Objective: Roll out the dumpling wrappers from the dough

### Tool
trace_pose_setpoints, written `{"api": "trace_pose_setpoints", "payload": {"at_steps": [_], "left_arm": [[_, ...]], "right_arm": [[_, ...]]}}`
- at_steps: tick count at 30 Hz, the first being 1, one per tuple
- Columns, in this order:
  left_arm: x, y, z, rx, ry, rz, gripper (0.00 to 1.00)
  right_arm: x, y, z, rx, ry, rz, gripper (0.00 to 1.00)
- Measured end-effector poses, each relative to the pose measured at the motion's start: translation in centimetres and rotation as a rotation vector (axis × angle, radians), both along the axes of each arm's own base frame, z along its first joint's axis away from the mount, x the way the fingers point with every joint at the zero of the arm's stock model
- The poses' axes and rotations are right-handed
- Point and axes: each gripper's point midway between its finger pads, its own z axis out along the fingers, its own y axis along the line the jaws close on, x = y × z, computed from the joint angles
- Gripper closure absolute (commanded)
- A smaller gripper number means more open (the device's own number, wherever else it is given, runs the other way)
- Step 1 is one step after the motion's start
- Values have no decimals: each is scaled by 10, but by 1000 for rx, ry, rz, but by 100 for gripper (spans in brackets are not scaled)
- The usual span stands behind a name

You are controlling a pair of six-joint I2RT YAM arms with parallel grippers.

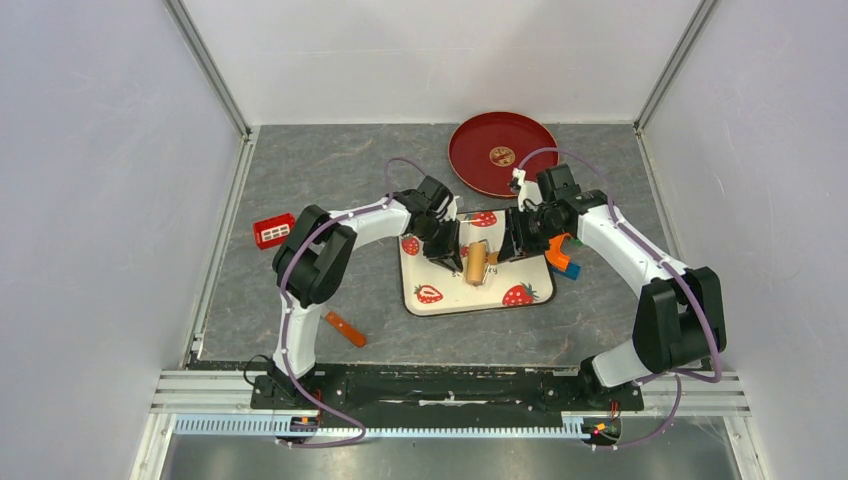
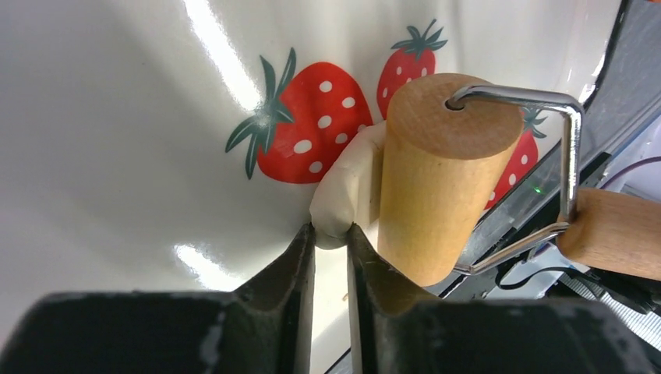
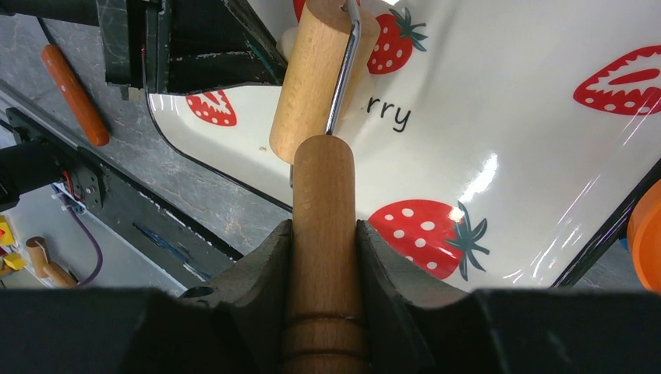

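Observation:
A pale cream lump of dough (image 2: 347, 187) lies on the strawberry-print mat (image 1: 450, 300), pressed against the left side of the wooden roller drum (image 2: 440, 175). My left gripper (image 2: 331, 230) pinches the near edge of the dough, both fingertips touching it. My right gripper (image 3: 323, 234) is shut on the roller's wooden handle (image 3: 322, 187), with the drum (image 3: 312, 78) reaching ahead on its metal bracket. From above, the roller (image 1: 477, 263) sits between the left gripper (image 1: 452, 255) and the right gripper (image 1: 510, 250). The dumpling wrappers are out of view.
A red plate (image 1: 500, 153) with a gold emblem sits at the back. A red block (image 1: 272, 230) lies left of the mat. An orange-handled tool (image 1: 344, 328) lies near the front left. Orange and blue pieces (image 1: 562, 257) sit under the right arm.

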Motion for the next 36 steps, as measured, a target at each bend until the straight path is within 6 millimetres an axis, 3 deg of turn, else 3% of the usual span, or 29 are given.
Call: {"api": "trace_pose_setpoints", "payload": {"at_steps": [6, 11, 19, 23, 30, 36], "left_arm": [[3, 4, -1, 39, -11, 14, 79], [4, 5, -2, 52, -17, 19, 76], [6, 6, 2, 54, -31, 25, 55], [7, 16, 14, 31, -55, 52, 52], [22, 55, 40, -48, -93, 187, 52], [28, 123, 32, -20, -61, 367, 52]], "right_arm": [[2, -2, 3, 19, 6, -10, 100], [11, -2, 19, 84, -5, -32, 100], [25, 1, 39, 185, -31, -56, 100], [28, 1, 46, 188, -44, -54, 100], [42, -1, 55, 154, -67, -48, 100], [53, -7, 52, 87, -51, -54, 100]]}}
